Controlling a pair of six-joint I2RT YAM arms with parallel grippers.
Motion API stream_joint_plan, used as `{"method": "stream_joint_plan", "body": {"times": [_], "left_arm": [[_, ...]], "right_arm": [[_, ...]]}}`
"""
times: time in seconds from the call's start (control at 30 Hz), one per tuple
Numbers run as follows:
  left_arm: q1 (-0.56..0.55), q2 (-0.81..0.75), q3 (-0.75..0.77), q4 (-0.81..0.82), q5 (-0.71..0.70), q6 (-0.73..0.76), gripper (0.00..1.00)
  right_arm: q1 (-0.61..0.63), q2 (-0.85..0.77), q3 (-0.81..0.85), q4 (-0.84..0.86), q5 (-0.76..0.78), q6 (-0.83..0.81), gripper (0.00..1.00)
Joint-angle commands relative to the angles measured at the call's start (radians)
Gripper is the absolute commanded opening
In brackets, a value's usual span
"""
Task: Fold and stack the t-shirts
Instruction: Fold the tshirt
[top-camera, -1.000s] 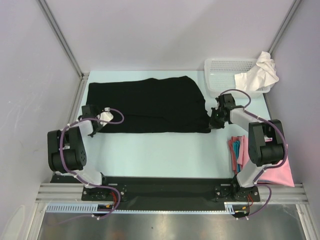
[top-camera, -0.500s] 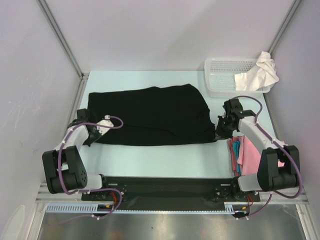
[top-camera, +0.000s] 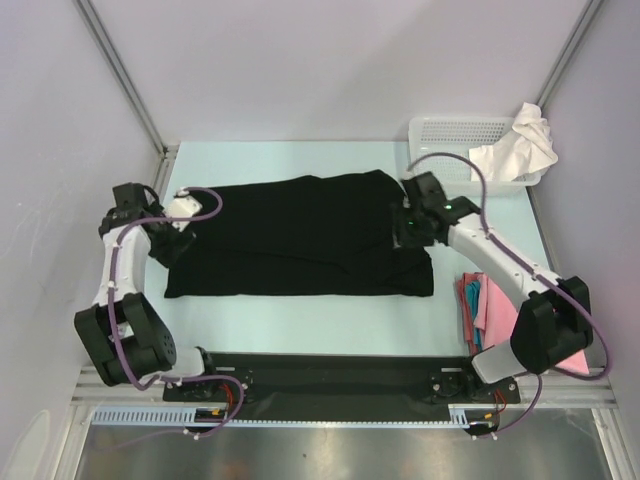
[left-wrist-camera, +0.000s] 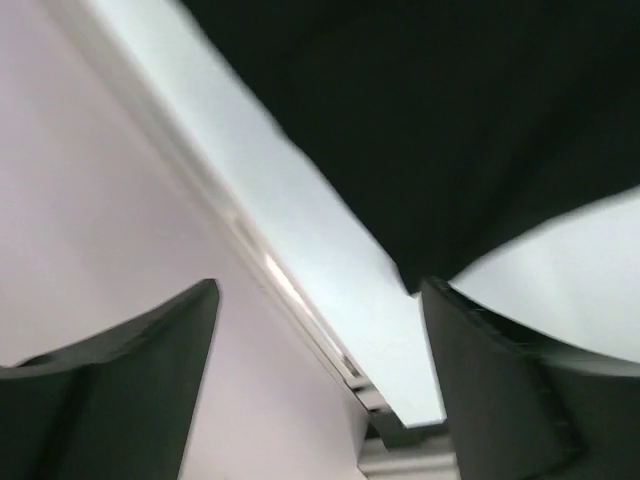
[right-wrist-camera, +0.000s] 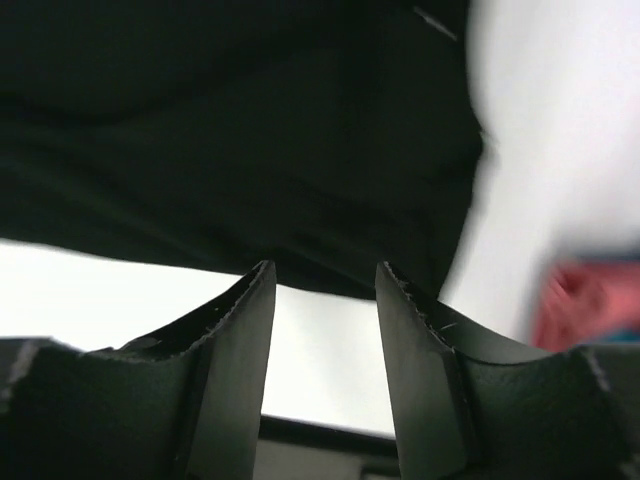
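Observation:
A large black t-shirt (top-camera: 300, 235) lies flat and folded lengthwise across the middle of the table. My left gripper (top-camera: 165, 240) hovers at its left end, open and empty; in the left wrist view the gripper (left-wrist-camera: 318, 290) frames the table edge, with the black t-shirt (left-wrist-camera: 450, 120) beyond. My right gripper (top-camera: 405, 228) is over the shirt's right end. In the right wrist view the gripper (right-wrist-camera: 325, 270) stands open and holds nothing, the black t-shirt (right-wrist-camera: 250, 130) just past its tips. A white t-shirt (top-camera: 520, 145) hangs over the basket. Pink and red t-shirts (top-camera: 480, 305) lie at the near right.
A white mesh basket (top-camera: 450, 135) stands at the far right corner. Aluminium frame posts and lilac walls (left-wrist-camera: 100, 200) close in the table on the left, right and back. The black base rail (top-camera: 320, 375) runs along the near edge.
Both grippers drew the black shirt's near edge toward the front, then opened and let it go. They have since risen and moved back over the shirt's two ends.

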Motion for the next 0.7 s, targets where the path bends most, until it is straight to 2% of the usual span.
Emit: {"method": "stream_joint_plan", "body": {"times": [0.0,0.1,0.17,0.3,0.4,0.67], "left_arm": [[0.030,0.053,0.026,0.114,0.063,-0.112,0.81],[0.030,0.132,0.021,0.206,0.027,-0.160,0.78],[0.028,0.187,0.018,0.286,0.002,-0.201,0.81],[0.028,0.276,0.038,0.369,-0.058,-0.285,0.80],[0.030,0.305,0.047,0.380,-0.073,-0.339,0.80],[0.026,0.297,-0.034,0.402,-0.095,-0.391,0.82]], "right_arm": [[0.147,0.083,0.079,0.141,0.030,-0.065,0.49],[0.222,0.198,0.148,0.178,0.021,-0.086,0.48],[0.271,0.258,0.191,0.196,0.024,-0.102,0.49],[0.334,0.393,0.247,0.165,0.056,-0.120,0.48],[0.365,0.449,0.267,0.152,0.078,-0.129,0.48],[0.379,0.536,0.294,0.206,0.019,-0.134,0.50]]}}
